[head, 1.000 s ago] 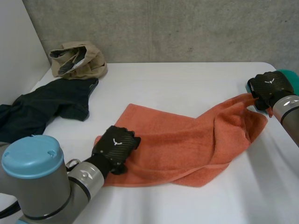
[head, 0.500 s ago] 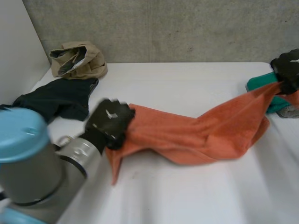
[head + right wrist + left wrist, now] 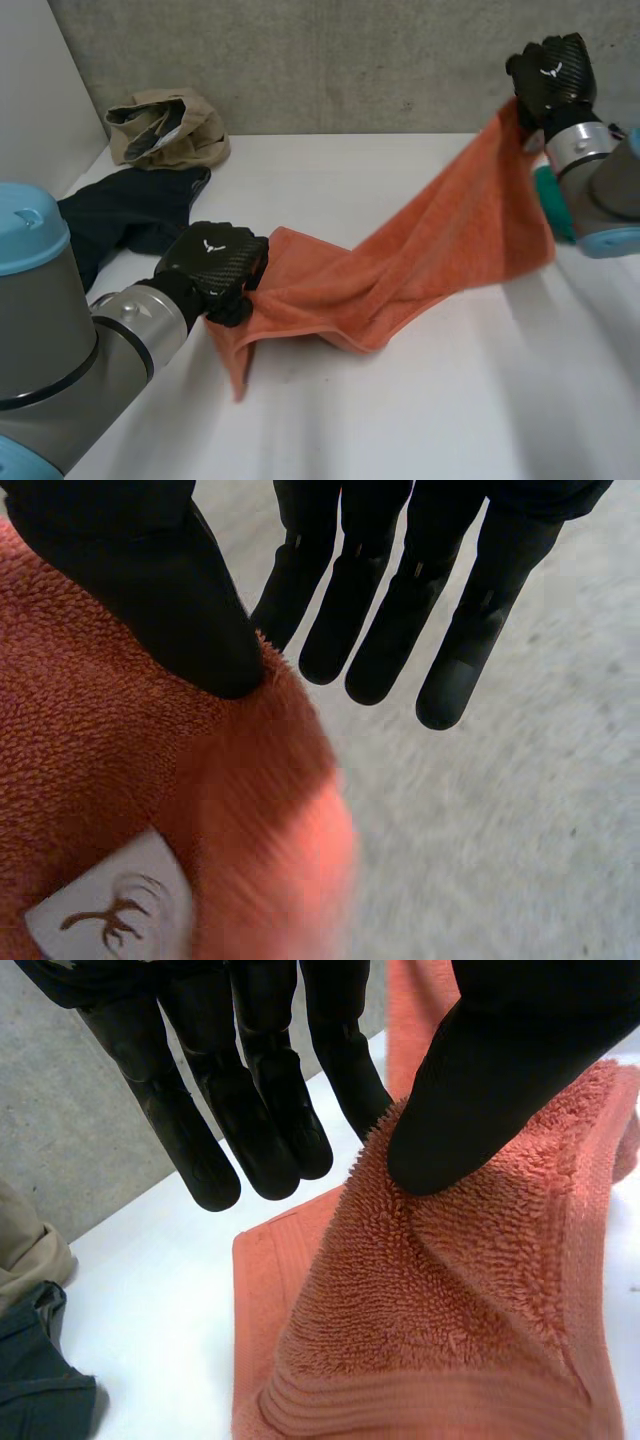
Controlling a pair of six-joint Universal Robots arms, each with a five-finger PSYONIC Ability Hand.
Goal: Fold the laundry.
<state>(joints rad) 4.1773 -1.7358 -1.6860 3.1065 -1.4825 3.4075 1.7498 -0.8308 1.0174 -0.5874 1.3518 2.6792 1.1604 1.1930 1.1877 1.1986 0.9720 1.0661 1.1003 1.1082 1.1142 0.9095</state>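
- White table (image 3: pixel 420 400), bare and smooth; grey concrete wall (image 3: pixel 350 60) behind it, plain white panel (image 3: pixel 30 100) along the robot's left side.
- Orange towel (image 3: pixel 430 240) stretched between the 2 hands: low end near the table's middle, sagging fold touching the table, far end up in the air at the robot's right.
- Left hand (image 3: pixel 212 262) low over the table, clamped on the towel's near-left edge; a loose corner hangs down from it to the table.
- Right hand (image 3: pixel 550 75) high in front of the wall, gripping the towel's top corner; cloth drapes down from it in front of the right arm.
- Dark garment (image 3: pixel 130 210) crumpled on the table's far left, tan garment (image 3: pixel 165 128) bunched behind it against the wall, the 2 touching.
- Teal object (image 3: pixel 552 200) partly hidden behind the towel and right arm; can't tell what it is.
- Left wrist view adds the grip: thumb presses terry pile against the nearest finger, other fingers (image 3: pixel 270 1110) straight and off the cloth; hemmed band runs under the palm.
- Right wrist view adds the same pinch, thumb on the cloth, remaining fingers (image 3: pixel 450 630) straight and free, plus a white label (image 3: pixel 110 910) with a brown mark sewn on the towel.
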